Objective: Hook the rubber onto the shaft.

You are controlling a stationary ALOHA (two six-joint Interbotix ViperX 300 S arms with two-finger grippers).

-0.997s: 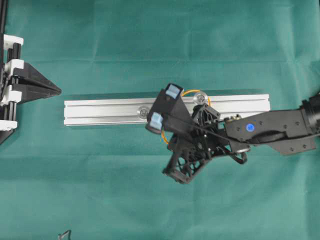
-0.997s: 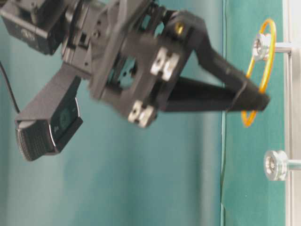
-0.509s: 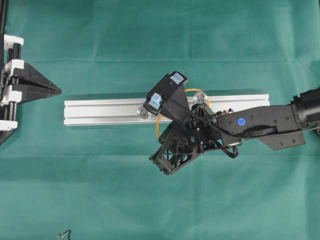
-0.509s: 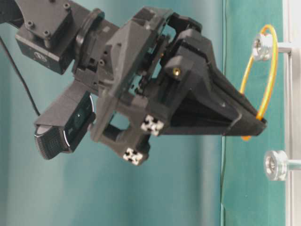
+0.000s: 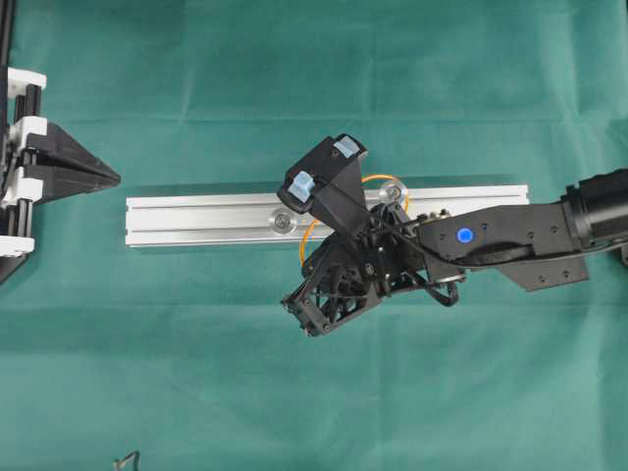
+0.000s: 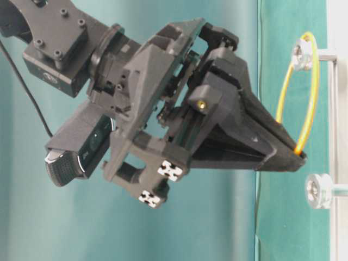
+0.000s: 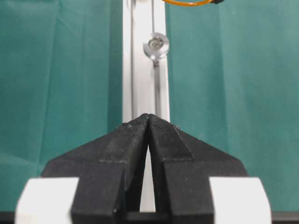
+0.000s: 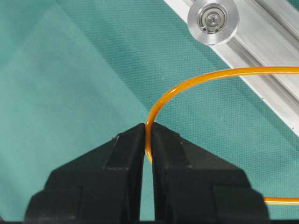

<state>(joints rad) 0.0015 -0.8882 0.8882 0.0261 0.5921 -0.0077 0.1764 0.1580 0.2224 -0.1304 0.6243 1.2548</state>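
Observation:
The rubber (image 5: pixel 307 235) is a thin orange loop. Its far end hangs round the right shaft (image 5: pixel 394 193) on the silver rail (image 5: pixel 196 218). My right gripper (image 5: pixel 310 257) is shut on its near end, fingers pointing down at the table. In the table-level view the rubber (image 6: pixel 312 98) stretches from the upper shaft (image 6: pixel 302 53) down to the right gripper (image 6: pixel 299 157), a little short of the bare lower shaft (image 6: pixel 318 190). The right wrist view shows the rubber (image 8: pixel 210 74) pinched in the right gripper (image 8: pixel 147 133), with the bare shaft (image 8: pixel 213 19) ahead. My left gripper (image 5: pixel 108 178) is shut and empty.
Green cloth (image 5: pixel 294 78) covers the table. The left arm's black and white frame (image 5: pixel 20 167) stands at the left edge, in line with the rail's end. A small dark object (image 5: pixel 126 459) lies at the bottom edge. The left wrist view looks along the rail (image 7: pixel 140 56).
The right gripper has moved left along the rail and turned, drawing the rubber out longer toward the bare shaft. The left gripper has not moved.

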